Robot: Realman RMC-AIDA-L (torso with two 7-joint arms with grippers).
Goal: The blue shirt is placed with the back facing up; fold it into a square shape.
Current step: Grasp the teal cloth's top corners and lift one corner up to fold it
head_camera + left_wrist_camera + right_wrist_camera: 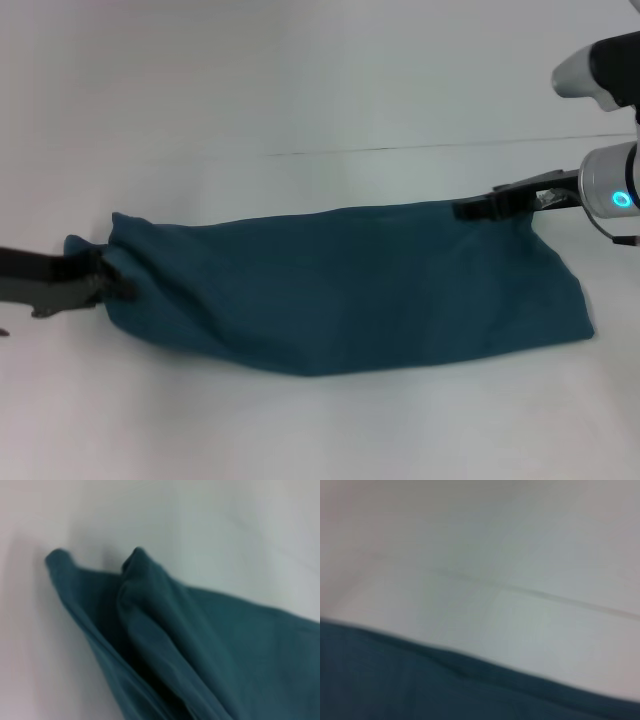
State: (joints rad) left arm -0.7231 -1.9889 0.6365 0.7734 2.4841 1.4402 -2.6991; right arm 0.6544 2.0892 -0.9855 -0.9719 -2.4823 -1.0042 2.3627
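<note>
The white surface (300, 90) carries a thin dark seam line (420, 148). The blue shirt (340, 285) lies across it as 1 long folded band. The left hand (112, 282) pinches its left end; the right hand (478, 208) is open at its upper edge, near the right end. Only the left fingertips are closed on cloth.
</note>
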